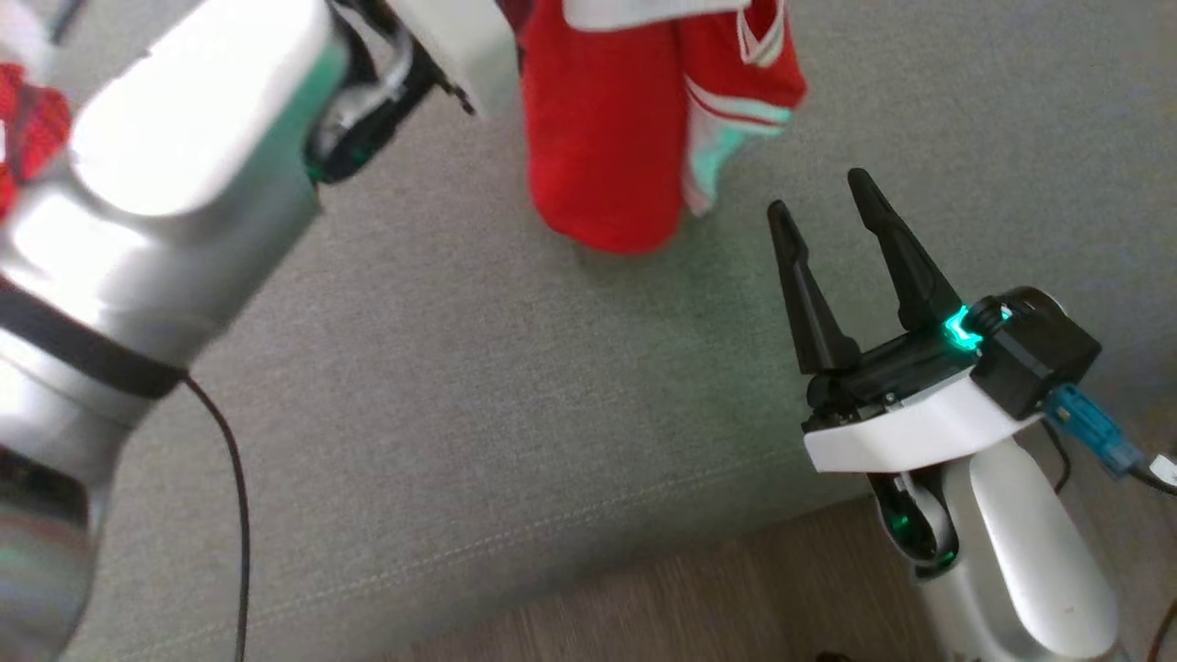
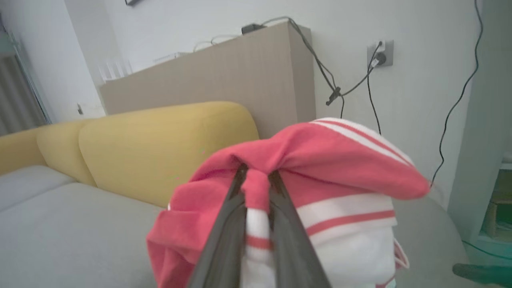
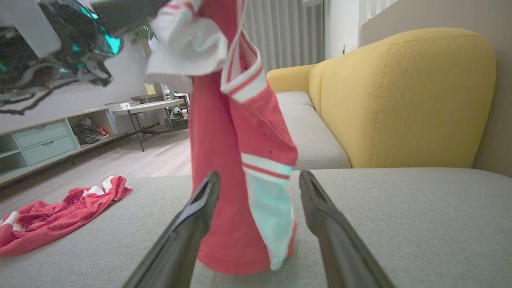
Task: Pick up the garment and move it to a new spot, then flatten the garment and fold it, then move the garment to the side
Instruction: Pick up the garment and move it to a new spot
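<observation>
A red garment (image 2: 320,160) with white stripes and a white part hangs bunched from my left gripper (image 2: 256,176), which is shut on a fold of it. In the head view the garment (image 1: 607,138) dangles over the grey sofa seat (image 1: 460,386) at top centre, its top cut off by the picture's top edge. My right gripper (image 1: 818,195) stands open just to the right of the cloth's lower end, holding nothing. Seen from the right wrist, the garment (image 3: 224,160) hangs straight ahead, reaching down to the seat between and beyond the open right gripper (image 3: 259,178).
Another red cloth (image 3: 52,216) lies crumpled on the seat to the left (image 1: 28,119). Yellow backrests (image 3: 400,100) bound the seat. The sofa's front edge meets a wooden floor (image 1: 736,588). My pale left forearm (image 1: 165,184) and its cable (image 1: 234,506) cover the head view's left.
</observation>
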Controlling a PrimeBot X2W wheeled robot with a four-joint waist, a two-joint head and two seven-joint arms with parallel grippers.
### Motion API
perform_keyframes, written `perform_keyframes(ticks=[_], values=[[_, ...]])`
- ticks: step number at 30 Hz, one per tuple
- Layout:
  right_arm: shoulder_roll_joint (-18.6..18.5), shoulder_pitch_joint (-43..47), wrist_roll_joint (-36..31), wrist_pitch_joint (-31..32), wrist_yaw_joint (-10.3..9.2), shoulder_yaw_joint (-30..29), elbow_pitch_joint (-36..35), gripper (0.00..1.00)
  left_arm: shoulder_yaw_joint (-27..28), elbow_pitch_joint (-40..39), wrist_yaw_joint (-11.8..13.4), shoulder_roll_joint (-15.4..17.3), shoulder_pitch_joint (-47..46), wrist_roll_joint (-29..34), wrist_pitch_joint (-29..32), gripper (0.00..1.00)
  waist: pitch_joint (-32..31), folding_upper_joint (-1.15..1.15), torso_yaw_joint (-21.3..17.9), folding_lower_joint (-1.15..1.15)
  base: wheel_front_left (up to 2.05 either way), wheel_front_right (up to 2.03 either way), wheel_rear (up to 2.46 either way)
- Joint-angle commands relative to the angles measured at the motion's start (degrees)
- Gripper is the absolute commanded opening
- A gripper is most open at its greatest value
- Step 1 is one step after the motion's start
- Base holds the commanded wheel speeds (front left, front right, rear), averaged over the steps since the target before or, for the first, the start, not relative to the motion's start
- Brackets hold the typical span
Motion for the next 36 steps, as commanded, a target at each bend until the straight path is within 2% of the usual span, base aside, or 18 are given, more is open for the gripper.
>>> perform_keyframes(ticks=[1, 11, 12, 13, 14, 19, 26, 31, 36], values=[[0.6, 0.1, 0.4, -0.4, 0.00, 1.5, -2.3, 1.00, 1.6, 1.0, 0.7, 0.8, -0.4, 0.0, -0.2, 0.00, 1.0, 0.00, -0.6, 0.00, 0.00, 0.00, 0.00], [0.6, -0.6, 0.7, -0.4, 0.00, 2.0, -2.2, 1.00, -2.4, 15.6, 0.5, -3.8, 11.6, -0.1, -1.7, 0.00, 3.8, 0.00, -1.8, 0.00, 0.00, 0.00, 0.00], [0.6, -0.5, 0.6, -0.4, 0.00, 1.9, -2.1, 1.00, -2.2, 16.4, 0.4, -4.4, 12.2, -0.1, -1.8, 0.36, 3.8, 0.00, -1.7, 0.00, 0.00, 0.00, 0.00], [0.6, -0.5, 0.5, -0.4, 0.00, 1.7, -2.0, 1.00, -1.7, 17.0, 0.4, -5.0, 12.6, -0.2, -1.9, 0.90, 3.6, 0.00, -1.4, 0.00, 0.00, 0.00, 0.00], [0.6, -0.3, 0.3, -0.4, 0.00, 1.4, -1.9, 1.00, -1.3, 17.5, 0.4, -5.5, 12.9, -0.1, -1.9, 1.00, 3.4, 0.00, -1.1, 0.00, 0.00, 0.00, 0.00], [0.6, 0.2, -0.6, -0.4, 0.00, 0.8, -1.0, 1.00, 2.2, 16.9, 1.3, -6.4, 14.3, 1.2, -2.0, 1.00, 1.5, 0.00, 0.7, 0.00, 0.00, 0.00, 0.00], [0.6, 2.0, -4.1, -0.4, 0.00, 1.6, 1.3, 1.00, 10.2, 13.3, 1.8, -4.3, 21.0, 2.3, -2.0, 1.00, -4.1, 0.00, 5.5, 0.00, 0.00, 0.00, 0.00], [0.6, 4.1, -6.4, -0.4, 0.00, 1.0, 3.7, 1.00, 18.2, 7.8, 4.8, -2.4, 30.1, 5.7, -2.0, 1.00, -9.0, 0.00, 9.8, 0.00, 0.00, 0.00, 0.00], [0.6, 6.5, -7.5, -0.4, 0.00, -0.9, 4.5, 1.00, 27.9, 0.6, 8.1, -2.0, 42.3, 10.7, -2.0, 1.00, -12.6, 0.00, 13.2, 0.00, 0.00, 0.00, 0.00]])
